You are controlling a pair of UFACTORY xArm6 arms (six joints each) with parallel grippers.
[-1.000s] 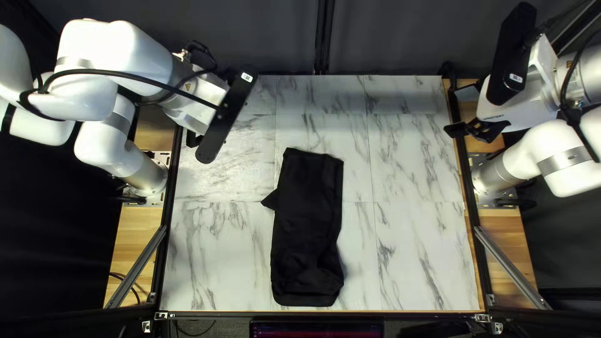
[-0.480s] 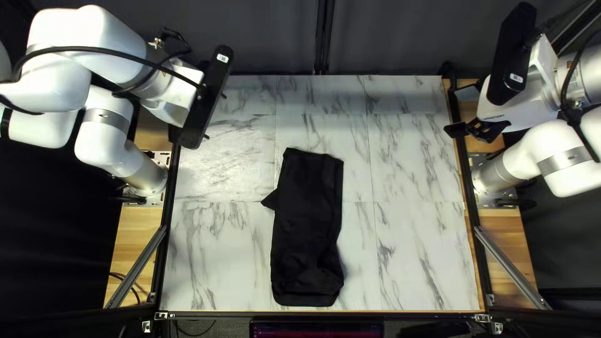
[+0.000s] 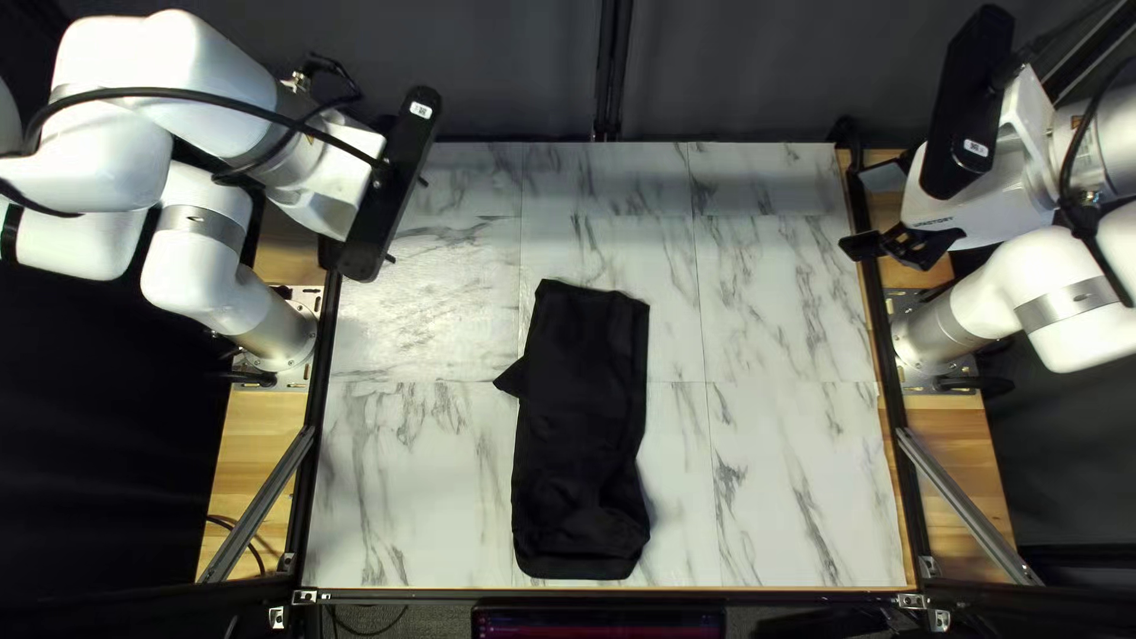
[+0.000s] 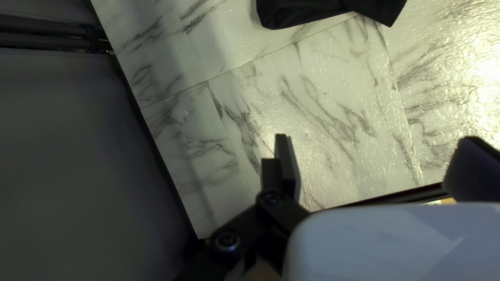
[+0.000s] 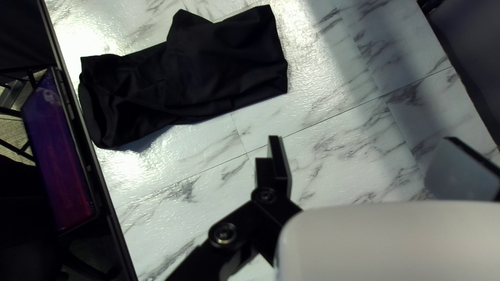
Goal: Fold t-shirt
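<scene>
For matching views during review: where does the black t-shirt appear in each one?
Top left view: t-shirt, centre to lower centre.
Left wrist view: partly visible, ahead of the left gripper.
Right wrist view: ahead of the right gripper, near the screen.
Shared landmark: its pointed side flap.

1. Left arm (image 3: pixel 195 282), ten o'clock: glossy white rounded segments, a dull grey metal band (image 3: pixel 204 223), a thick black cable (image 3: pixel 237 104).
2. Right arm (image 3: pixel 1089 337), two o'clock: likewise white, grey-banded and black-cabled.
3. Each wrist: a long black round-ended bar (image 3: pixel 391 195) with a small white label (image 3: pixel 420 110).
4. Flat black fingers (image 4: pixel 289 169); black links with round silvery screws (image 4: pixel 227 240).
</scene>
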